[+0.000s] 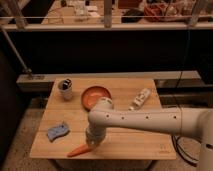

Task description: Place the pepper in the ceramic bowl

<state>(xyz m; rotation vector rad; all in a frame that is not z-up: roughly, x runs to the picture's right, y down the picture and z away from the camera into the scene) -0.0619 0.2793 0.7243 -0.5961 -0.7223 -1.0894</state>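
A pale wooden table [131, 136] stands in a dim room, with a dark wall and a cluttered ledge behind it.

Farthest left, a blue wavy sponge [57, 131] lies to the left of the gripper and slightly beyond it. A small grey-white cup [65, 89] sits well beyond the gripper and to its left. It holds something dark, though what that is I can't make out.

Next comes the slim, tapered orange-red pepper [79, 150]. It lies flat at the table's near edge, its pointed tip aimed left and its thicker end directly beneath the gripper. To my eye it is light and stiff, with a smooth skin that could slide along the taper. The thick end, taken across its width, looks like the safest hold, since a pinch near the tip would likely squirt it out.

The white arm's two-finger gripper [92, 143] is down on that thick end, low against the wood. I can't tell whether it is clamped on the pepper or only around it.

The round, shallow orange-terracotta ceramic bowl [94, 95] sits straight beyond the gripper. It looks empty, and the arm crosses its near rim. A white bottle [140, 98] lies on its side, beyond the gripper and to its right.
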